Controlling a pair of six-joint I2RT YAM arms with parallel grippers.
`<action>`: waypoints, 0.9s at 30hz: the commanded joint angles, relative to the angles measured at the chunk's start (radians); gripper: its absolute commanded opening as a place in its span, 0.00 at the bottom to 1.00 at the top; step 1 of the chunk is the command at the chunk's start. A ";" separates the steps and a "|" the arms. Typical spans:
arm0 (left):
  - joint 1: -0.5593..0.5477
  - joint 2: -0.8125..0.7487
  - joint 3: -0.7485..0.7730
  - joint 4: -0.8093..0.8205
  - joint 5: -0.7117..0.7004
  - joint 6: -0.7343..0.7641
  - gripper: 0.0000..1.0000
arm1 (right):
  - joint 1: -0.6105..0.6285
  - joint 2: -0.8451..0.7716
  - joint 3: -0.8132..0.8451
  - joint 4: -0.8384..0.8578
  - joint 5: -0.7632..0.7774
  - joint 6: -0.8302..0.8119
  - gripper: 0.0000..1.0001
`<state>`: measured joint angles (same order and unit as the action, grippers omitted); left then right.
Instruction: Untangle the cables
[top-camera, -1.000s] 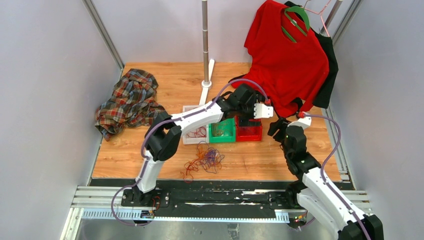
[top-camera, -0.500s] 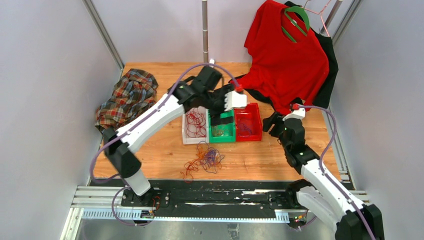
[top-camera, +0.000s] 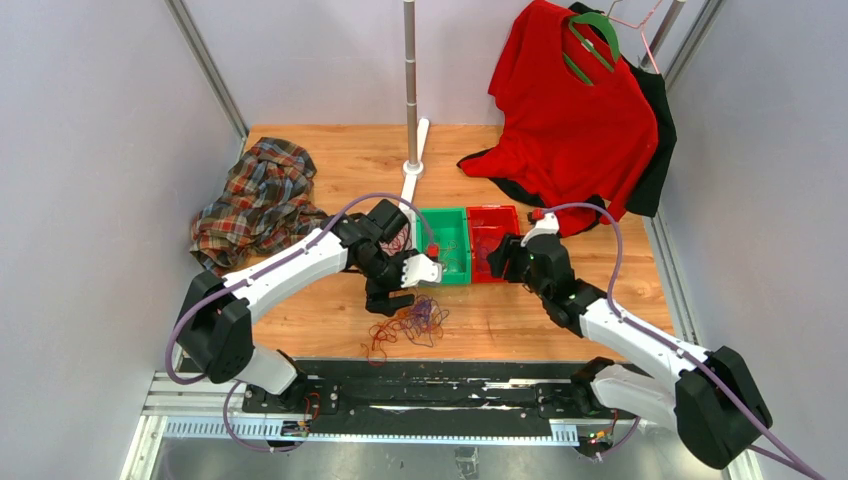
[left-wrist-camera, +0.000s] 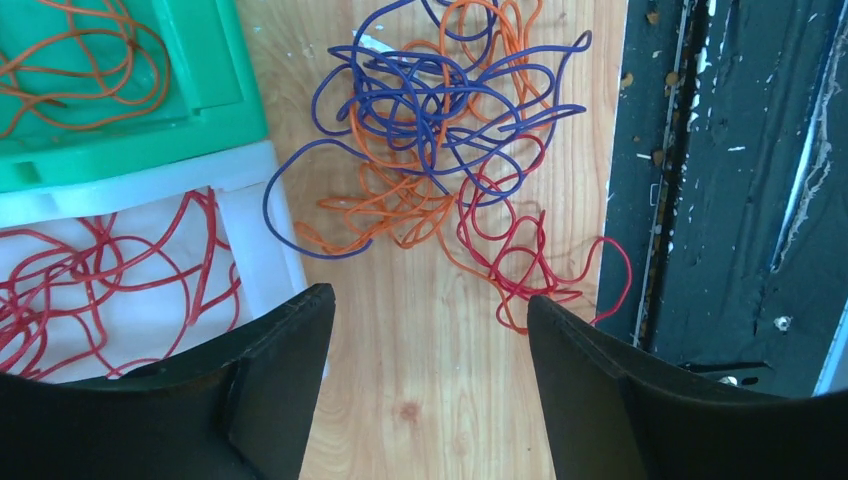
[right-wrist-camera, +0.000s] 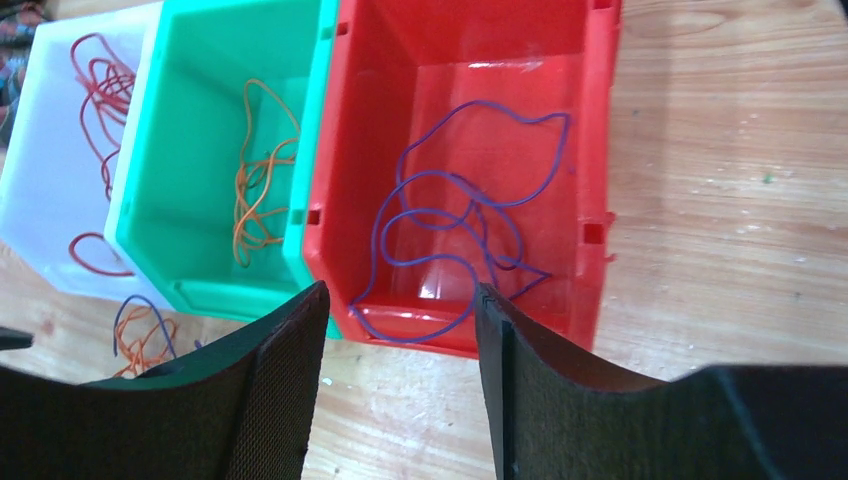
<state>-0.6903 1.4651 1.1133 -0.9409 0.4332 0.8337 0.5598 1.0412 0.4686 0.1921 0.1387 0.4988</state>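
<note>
The cables (top-camera: 408, 322) lie tangled on the wooden table in front of the bins: blue, orange and red loops (left-wrist-camera: 440, 130). My left gripper (top-camera: 390, 296) hovers just left of the tangle, open (left-wrist-camera: 430, 310), with only bare wood between its fingers. My right gripper (top-camera: 497, 260) stands open (right-wrist-camera: 400, 300) at the near wall of the red bin (right-wrist-camera: 580, 160), which holds a purple cable (right-wrist-camera: 470, 220). The green bin (right-wrist-camera: 200, 100) holds an orange cable (right-wrist-camera: 255, 180). The white bin (left-wrist-camera: 255, 230) holds red cables (left-wrist-camera: 100, 290).
A plaid shirt (top-camera: 258, 205) lies bunched at the table's left. A red shirt (top-camera: 570, 120) on a green hanger drapes at the back right over a dark garment. A metal pole (top-camera: 410, 80) stands behind the bins. A black rail (top-camera: 440, 395) runs along the front edge.
My left arm has swung back from above the bins and come over beside the tangle. My right arm has moved left to the front of the red bin. Both grippers have narrowed a little.
</note>
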 joint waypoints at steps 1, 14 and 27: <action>0.002 -0.014 -0.023 0.102 0.029 0.017 0.74 | 0.049 -0.022 -0.010 0.041 0.070 -0.010 0.55; -0.186 0.239 0.113 0.143 0.040 -0.099 0.65 | 0.047 -0.209 -0.082 -0.028 0.215 0.000 0.52; -0.187 0.326 0.223 0.132 0.075 -0.071 0.43 | 0.047 -0.257 -0.109 -0.036 0.210 0.027 0.48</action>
<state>-0.8764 1.7695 1.3033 -0.7795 0.4541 0.7441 0.5961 0.7948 0.3801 0.1600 0.3244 0.5060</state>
